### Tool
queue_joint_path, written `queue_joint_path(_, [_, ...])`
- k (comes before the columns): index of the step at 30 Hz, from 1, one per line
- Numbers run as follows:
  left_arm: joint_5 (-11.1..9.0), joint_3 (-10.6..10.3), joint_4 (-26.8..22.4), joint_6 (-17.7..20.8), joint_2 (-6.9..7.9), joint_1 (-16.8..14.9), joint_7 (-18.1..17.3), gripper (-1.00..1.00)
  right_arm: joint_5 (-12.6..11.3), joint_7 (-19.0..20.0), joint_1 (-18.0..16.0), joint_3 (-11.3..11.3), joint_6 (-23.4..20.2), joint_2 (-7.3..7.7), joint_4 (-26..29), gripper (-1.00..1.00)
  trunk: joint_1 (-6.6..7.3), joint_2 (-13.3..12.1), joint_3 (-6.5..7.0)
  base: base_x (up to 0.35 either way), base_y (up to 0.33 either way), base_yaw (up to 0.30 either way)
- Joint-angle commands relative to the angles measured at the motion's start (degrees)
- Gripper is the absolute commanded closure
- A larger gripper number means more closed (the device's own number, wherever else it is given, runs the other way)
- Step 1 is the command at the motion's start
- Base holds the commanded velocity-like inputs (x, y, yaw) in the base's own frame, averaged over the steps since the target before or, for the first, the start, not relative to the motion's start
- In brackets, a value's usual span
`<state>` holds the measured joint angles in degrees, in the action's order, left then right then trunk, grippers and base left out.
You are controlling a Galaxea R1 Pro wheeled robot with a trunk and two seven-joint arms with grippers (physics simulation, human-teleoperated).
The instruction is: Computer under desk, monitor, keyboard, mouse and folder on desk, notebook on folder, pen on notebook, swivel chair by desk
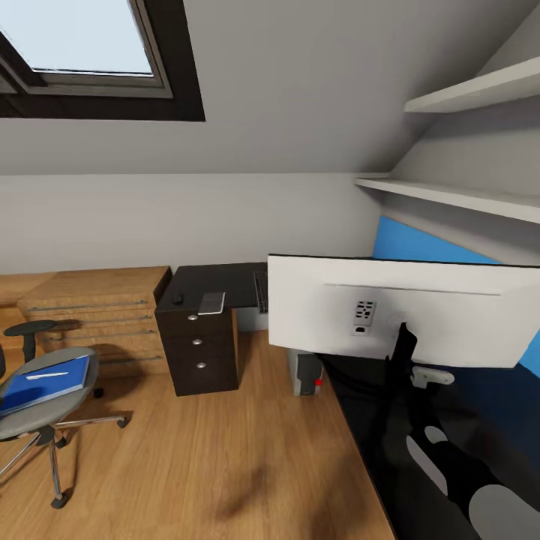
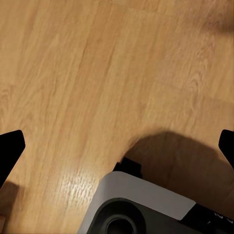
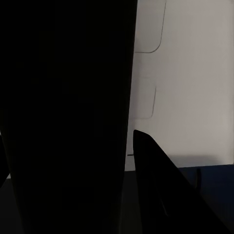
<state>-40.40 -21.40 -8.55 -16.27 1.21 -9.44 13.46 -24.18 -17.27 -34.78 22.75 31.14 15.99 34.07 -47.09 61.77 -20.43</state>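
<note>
One wide monitor (image 1: 405, 315) dominates the head view, its white back with a small port panel facing the camera, standing on the black desk (image 1: 375, 420). The right gripper (image 1: 405, 346) reaches its thin black stand; whether it pinches I cannot tell. A blue folder (image 1: 45, 382) lies on the grey swivel chair (image 1: 37, 409); a grey computer (image 1: 304, 371) sits under the desk. Left wrist view: the left gripper (image 2: 117, 146) is spread wide over wood floor (image 2: 97, 73). Right wrist view: a dark finger (image 3: 165, 190) beside the monitor's white back.

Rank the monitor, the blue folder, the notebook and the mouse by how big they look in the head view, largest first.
1. monitor, though nearness to the camera inflates it
2. folder
3. notebook
4. mouse
</note>
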Motion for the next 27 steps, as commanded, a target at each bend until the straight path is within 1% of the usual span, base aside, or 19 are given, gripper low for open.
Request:
queue_joint_path(1, [-0.3, -0.5, -0.1, -0.1, 0.02, 0.0, 0.3, -1.00, -0.3, -0.5, -0.1, 0.4, 0.4, 0.09, 0.1, 1.00, 0.00, 0.1, -0.06, 0.000, 0.000, 0.027])
queue_joint_path(27, [-0.3, -0.5, -0.1, -0.2, 0.11, 0.0, 0.3, -1.00, -0.3, -0.4, 0.0, 0.5, 0.4, 0.08, 0.1, 1.00, 0.00, 0.1, -0.06, 0.000, 0.000, 0.002])
